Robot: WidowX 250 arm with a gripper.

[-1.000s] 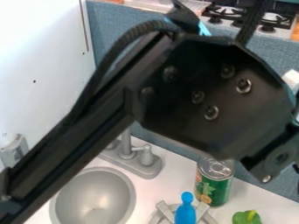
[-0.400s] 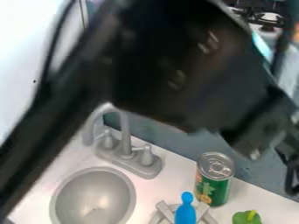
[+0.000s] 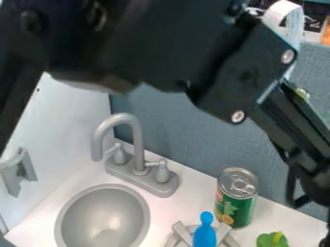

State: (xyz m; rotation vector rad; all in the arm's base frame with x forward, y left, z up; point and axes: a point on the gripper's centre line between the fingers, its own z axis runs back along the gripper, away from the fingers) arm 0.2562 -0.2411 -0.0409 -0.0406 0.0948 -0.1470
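Green pepper [image 3: 269, 240]: lower right on the surface [image 3: 188, 194], near the pincer [image 3: 317, 185]; rounded, yellow stem.
Surface: white, smooth, before a blue-gray textured wall [image 3: 175, 128] and a white panel [image 3: 72, 113].
Sink [image 3: 103, 211]: gray, oval, arched faucet [image 3: 137, 142] behind.
Can [image 3: 236, 205]: upright, metal lid, green label.
Blue pin [image 3: 205, 235]: round-headed, seemingly on a gray rack [image 3: 182, 233].
Pincer: right edge; open or closed, I cannot tell.

Low in your view, left of centre, is a round grey sink [image 3: 103, 219], with a grey tap [image 3: 137, 144] behind it. Right of these, a green can [image 3: 236, 200] stands upright on your white counter [image 3: 174, 207], near a blue knob-topped object [image 3: 205, 235]. A grey bracket [image 3: 18, 171] sits on the white wall [image 3: 71, 120] at left.
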